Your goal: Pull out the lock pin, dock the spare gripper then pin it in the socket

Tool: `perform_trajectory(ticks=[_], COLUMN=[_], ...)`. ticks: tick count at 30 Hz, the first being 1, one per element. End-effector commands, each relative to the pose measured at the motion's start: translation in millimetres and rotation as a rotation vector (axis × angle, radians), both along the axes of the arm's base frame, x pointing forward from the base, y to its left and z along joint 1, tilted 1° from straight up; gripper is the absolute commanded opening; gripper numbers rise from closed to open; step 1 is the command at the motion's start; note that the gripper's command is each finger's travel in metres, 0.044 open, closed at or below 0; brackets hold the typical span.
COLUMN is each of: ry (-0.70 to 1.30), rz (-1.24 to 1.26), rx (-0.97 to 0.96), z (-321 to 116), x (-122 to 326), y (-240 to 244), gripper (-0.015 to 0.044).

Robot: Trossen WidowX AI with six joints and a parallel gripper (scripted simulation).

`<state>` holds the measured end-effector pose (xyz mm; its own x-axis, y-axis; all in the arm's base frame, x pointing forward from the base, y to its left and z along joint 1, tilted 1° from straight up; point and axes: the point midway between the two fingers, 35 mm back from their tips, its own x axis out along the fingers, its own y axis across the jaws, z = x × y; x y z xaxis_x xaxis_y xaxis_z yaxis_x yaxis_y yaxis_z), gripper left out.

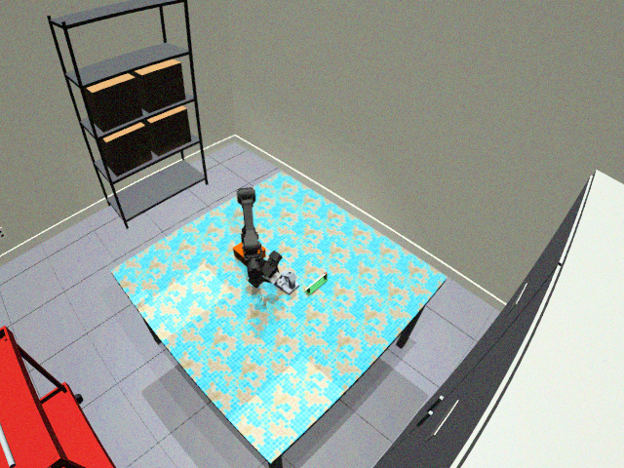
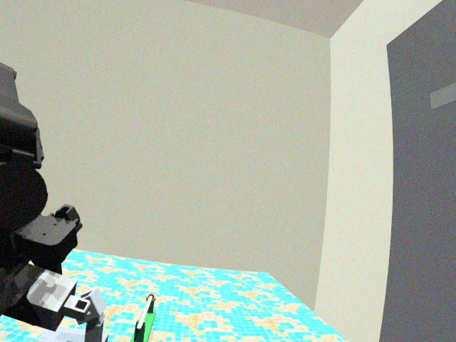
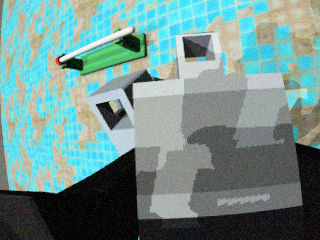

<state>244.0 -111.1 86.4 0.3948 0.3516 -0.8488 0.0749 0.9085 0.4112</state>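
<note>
My gripper (image 3: 202,146) is shut on the spare gripper (image 2: 52,290) (image 3: 215,135), a pale grey block, held off the table. Its spigot (image 3: 198,65), a square stub with a hole, points away from my fingers. The grey mount (image 1: 287,285) has a tilted square socket (image 2: 96,300) (image 3: 120,86) on a post. In the wrist view the socket is left of the spigot and empty. The exterior view shows them close together; whether they touch cannot be told. The white lock pin (image 2: 144,313) (image 3: 95,45) with a red end lies across a green cradle (image 2: 149,325) (image 3: 111,57), out of the socket.
The arm's orange base (image 1: 239,253) stands on the patterned blue and tan table (image 1: 282,382), behind the mount. The pin's cradle is to the right of the mount in the top view. A shelf rack, a red cart and a cabinet stand around the table.
</note>
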Motion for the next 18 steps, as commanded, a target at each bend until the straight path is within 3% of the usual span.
perform_trajectory(ticks=[1,18], ry=[0.027,0.293], rz=[-0.05,-0.327], rx=[0.086,0.529], z=[4.2,18.8], x=[-0.3,-16.3], y=[6.2,42.7], gripper=[0.0,0.0])
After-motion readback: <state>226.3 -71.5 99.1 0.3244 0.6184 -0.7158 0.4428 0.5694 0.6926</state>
